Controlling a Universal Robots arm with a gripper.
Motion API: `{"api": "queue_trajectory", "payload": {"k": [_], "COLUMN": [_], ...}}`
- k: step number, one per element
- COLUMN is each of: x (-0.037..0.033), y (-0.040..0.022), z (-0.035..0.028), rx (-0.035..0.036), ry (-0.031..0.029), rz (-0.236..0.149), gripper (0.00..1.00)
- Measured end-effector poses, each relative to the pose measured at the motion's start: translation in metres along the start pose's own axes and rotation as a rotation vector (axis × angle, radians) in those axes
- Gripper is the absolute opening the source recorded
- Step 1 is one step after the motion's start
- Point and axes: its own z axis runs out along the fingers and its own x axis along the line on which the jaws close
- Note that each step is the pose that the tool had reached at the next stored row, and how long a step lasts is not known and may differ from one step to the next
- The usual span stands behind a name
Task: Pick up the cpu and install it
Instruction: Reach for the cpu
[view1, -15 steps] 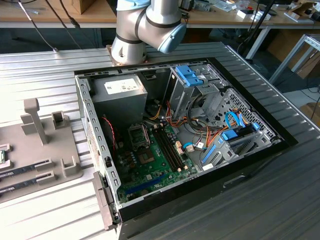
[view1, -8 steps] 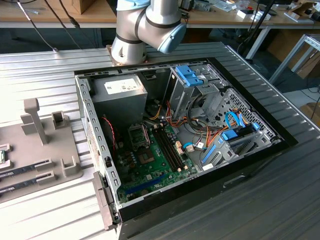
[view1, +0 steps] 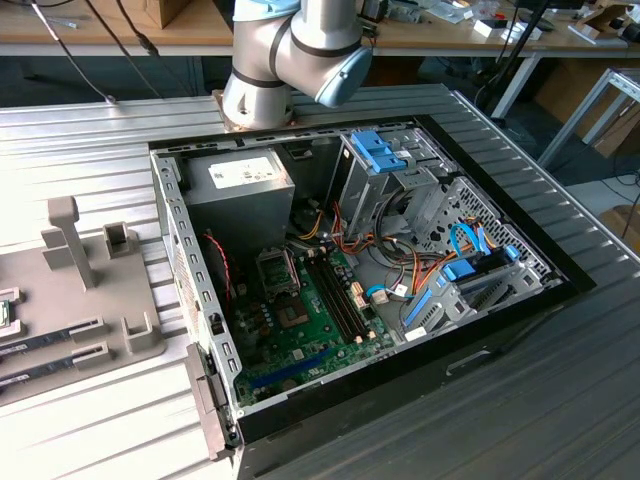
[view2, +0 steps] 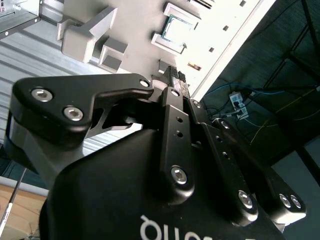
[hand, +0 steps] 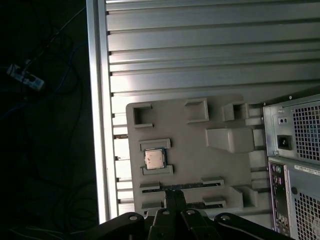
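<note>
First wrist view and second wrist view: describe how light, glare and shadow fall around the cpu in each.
In the first wrist view the cpu glints pale on the grey tray, the table slats shine in bands, the floor is dark, and the end effector is a black silhouette; in the second wrist view the tray washes out white beside the cpu.

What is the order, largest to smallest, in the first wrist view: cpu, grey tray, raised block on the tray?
1. grey tray
2. raised block
3. cpu
</note>
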Motion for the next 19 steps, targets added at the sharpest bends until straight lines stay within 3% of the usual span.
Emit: {"api": "queue_trajectory", "payload": {"k": [19], "x": [0.0142], "y": [-0.0011], "z": [-0.0003], "rx": [0.0], "ry": [0.0], "rz": [0.0], "gripper": [0.11]}}
